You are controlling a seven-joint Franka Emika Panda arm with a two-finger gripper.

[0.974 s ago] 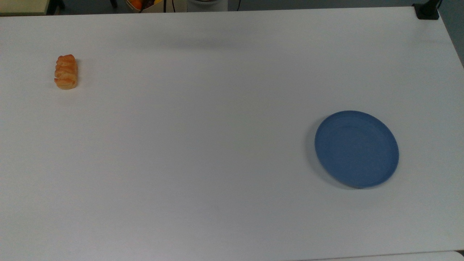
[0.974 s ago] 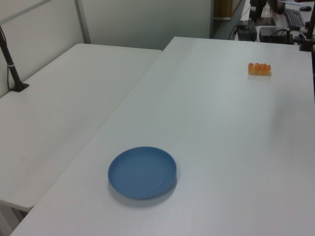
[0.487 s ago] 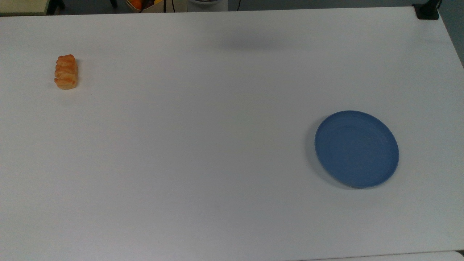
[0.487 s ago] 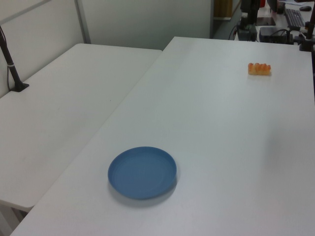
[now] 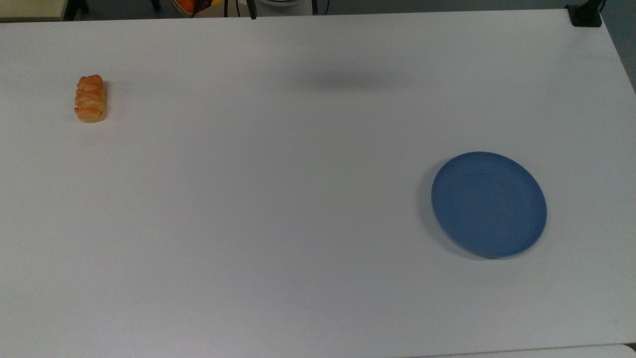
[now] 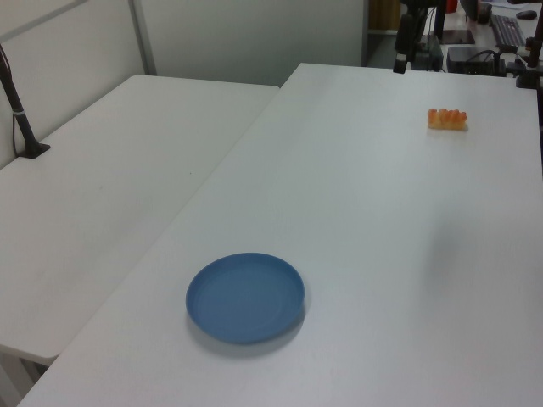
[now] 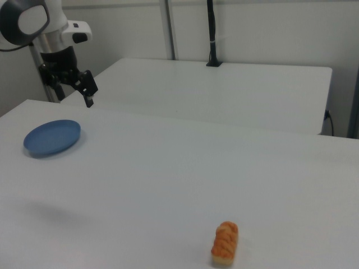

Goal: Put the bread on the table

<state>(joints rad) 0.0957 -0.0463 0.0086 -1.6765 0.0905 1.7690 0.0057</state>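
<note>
The bread (image 5: 90, 98), a small golden-orange braided roll, lies on the white table (image 5: 278, 199) near the top view's left edge. It also lies at the left view's upper right (image 6: 447, 119) and the right view's bottom (image 7: 225, 242). My gripper (image 7: 77, 92) hangs in the air above the table's far edge in the right view, over the blue plate's side and far from the bread. It is open with nothing between its fingers. Its dark fingers (image 6: 405, 42) reach down at the left view's top.
A round blue plate (image 5: 489, 204) with nothing on it sits at the top view's right. A second white table (image 6: 110, 186) adjoins at the left view's left, with a black pole (image 6: 19, 110) clamped to it. Desk clutter (image 6: 496, 34) stands beyond the left view's far edge.
The arm's shadow on the table has slid to the top view's right. The gripper has come into the left view's top and moved left. Bread and plate have not moved.
</note>
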